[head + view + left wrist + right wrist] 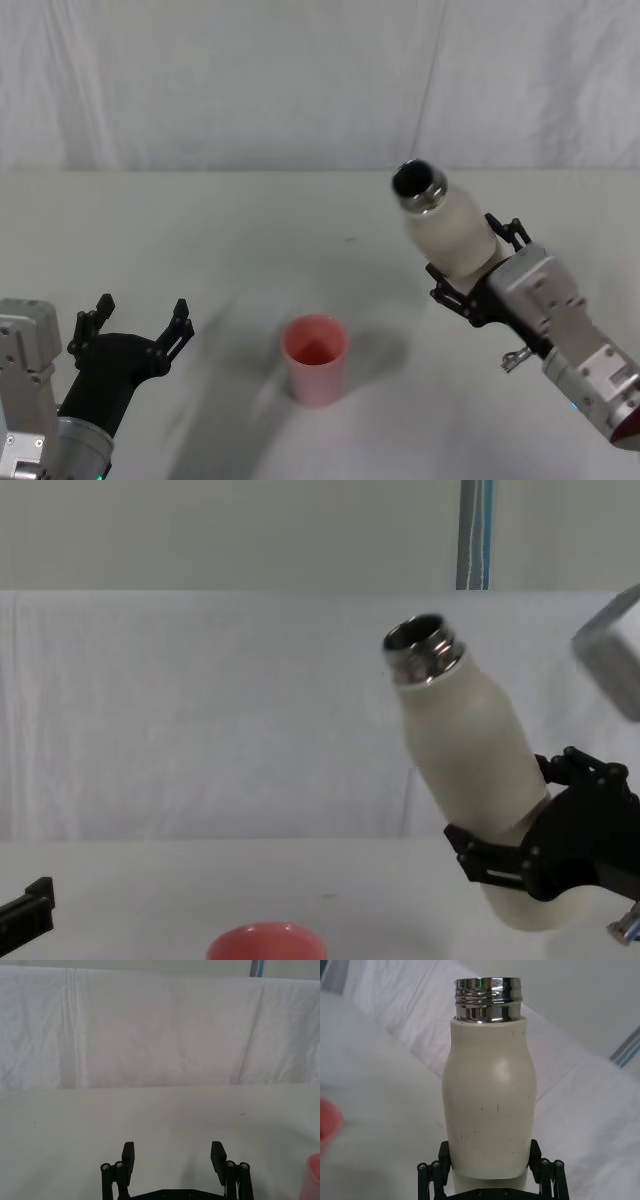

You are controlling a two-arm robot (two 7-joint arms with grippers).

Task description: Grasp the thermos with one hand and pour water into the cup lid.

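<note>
**Asker:** Seen from the head camera, what step is under way?

**Describer:** The right gripper point(468, 272), black with blocky two-finger jaws, is closed around the lower body of the tall cream-white thermos with a shiny threaded steel neck point(447, 228). The bottle is lifted off the white table point(200, 230) and leans with its open mouth toward the robot's left. The small salmon-pink cup lid point(316, 358) stands upright on the table, nearer the robot and left of the bottle, well apart from it. I judge this the carry-and-tilt stage, with no pouring yet. The left gripper point(140, 318) sits idle at the near left, fingers spread wide and empty.

**Asker:** And the left wrist camera?

**Describer:** Its two fingers point(128, 1156) stand apart over bare table, holding nothing. A pink edge of the cup lid point(314, 1177) shows at the side.

**Asker:** The right wrist camera?

**Describer:** The thermos point(490, 1105) sits squarely between the fingers point(445, 1152), which press its base on both sides.

**Asker:** The chest camera?

**Describer:** The thermos point(465, 750) hangs tilted, its mouth higher than and right of the cup lid point(266, 940). Next, I think, the mouth must come over the cup and tip further.
</note>
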